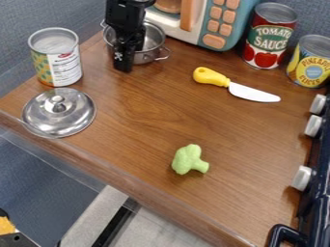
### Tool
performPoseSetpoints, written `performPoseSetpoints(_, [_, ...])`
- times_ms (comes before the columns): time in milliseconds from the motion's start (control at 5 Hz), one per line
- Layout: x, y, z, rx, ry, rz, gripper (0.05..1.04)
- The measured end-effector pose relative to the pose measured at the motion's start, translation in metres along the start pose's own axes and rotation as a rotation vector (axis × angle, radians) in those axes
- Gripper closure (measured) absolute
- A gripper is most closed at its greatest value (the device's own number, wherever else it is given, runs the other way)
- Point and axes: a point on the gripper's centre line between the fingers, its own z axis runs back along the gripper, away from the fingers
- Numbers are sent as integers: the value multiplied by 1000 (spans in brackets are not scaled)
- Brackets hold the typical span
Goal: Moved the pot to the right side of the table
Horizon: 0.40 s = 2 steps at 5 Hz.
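Light-green toy broccoli, 5 o'clock; round shiny metal lid, 9 o'clock. Yellow-handled white toy knife, 2 o'clock: low rightward carry could sweep it aside. Silver metal pot, between 11 and 12 o'clock on brown wooden table, beneath black robot gripper; whether released or clenched, cannot tell. Any shallow, off-centre rim hold could tip or drop pot.

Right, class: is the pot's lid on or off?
Off: the lid lies on the table, apart from the pot.
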Motion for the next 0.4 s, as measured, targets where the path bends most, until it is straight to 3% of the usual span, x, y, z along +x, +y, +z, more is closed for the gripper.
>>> performPoseSetpoints(200, [0,-1,-8,11,-1,26,737])
performPoseSetpoints(400, [2,-3,-8,1,-7,29,933])
